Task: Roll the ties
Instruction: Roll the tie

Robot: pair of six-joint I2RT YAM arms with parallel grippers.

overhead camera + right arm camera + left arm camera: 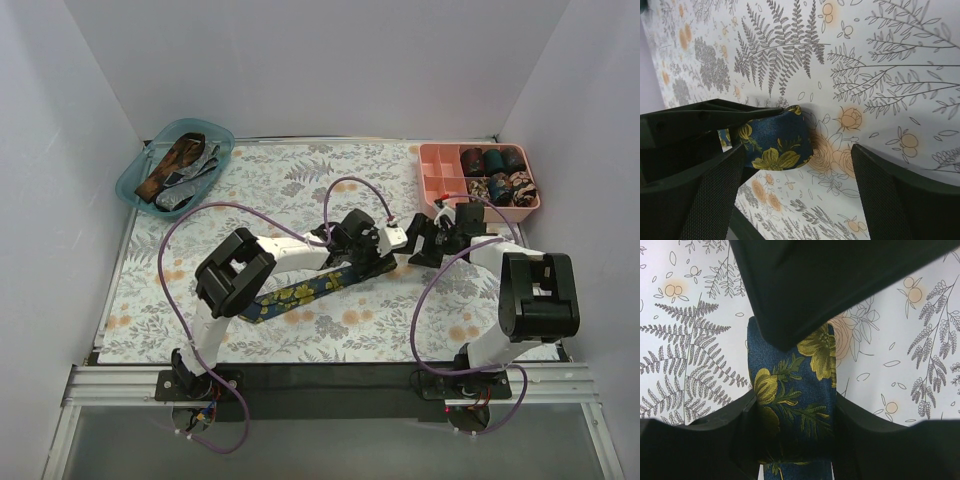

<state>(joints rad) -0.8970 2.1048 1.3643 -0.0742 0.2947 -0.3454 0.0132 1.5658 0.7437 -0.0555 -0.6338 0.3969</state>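
Left gripper [792, 412] is clamped on the tie's [790, 390] folded end mid-table [260, 185], right gripper [799, 150] spread wide beside it; best keep that fold tight and square while turning, or the coil likely skews.

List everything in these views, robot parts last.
navy tie: one, navy with yellow flowers, lying across the middle of the table, one end in the left pincer
unrolled ties: a few, brown-orange and grey, piled in the basket; exact count unclear
rolled ties: about six, dark colours, in the tray's right compartments
basket: one, teal, far left corner
tray: one, pink, divided, far right corner
tablecloth: one, white with grey ferns and orange flowers, covering the table
cables: purple, looping along both arms
arms: two, white and black, meeting at mid-table
left pincer: closed on the navy tie
right pincer: open, facing the tie's end
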